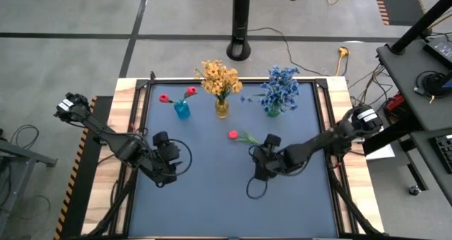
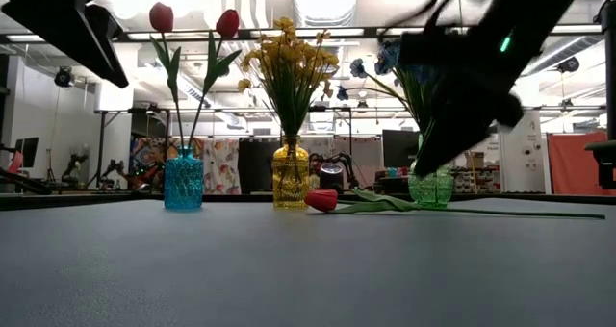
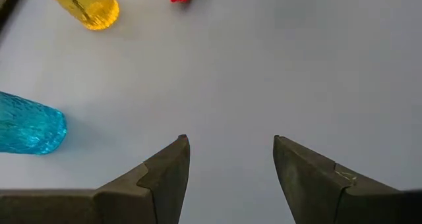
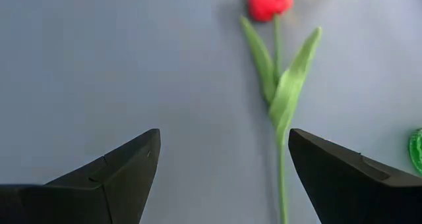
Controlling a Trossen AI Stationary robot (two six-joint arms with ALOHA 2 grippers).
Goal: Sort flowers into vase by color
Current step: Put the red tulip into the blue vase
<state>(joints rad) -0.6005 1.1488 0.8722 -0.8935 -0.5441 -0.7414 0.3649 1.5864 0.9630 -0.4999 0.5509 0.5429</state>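
red tulip point(image 1: 234, 135) lying flat, frame centre | right gripper point(image 4: 224, 165) spread, just beside its stem | left gripper point(image 3: 231, 159) spread, lower left

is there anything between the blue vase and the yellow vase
No. In the low view the grey tabletop between the blue glass vase and the yellow glass vase is bare; the loose red tulip lies beyond the yellow one.

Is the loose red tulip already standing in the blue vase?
No, the loose red tulip lies flat on the mat, apart from the blue vase, which holds two others.
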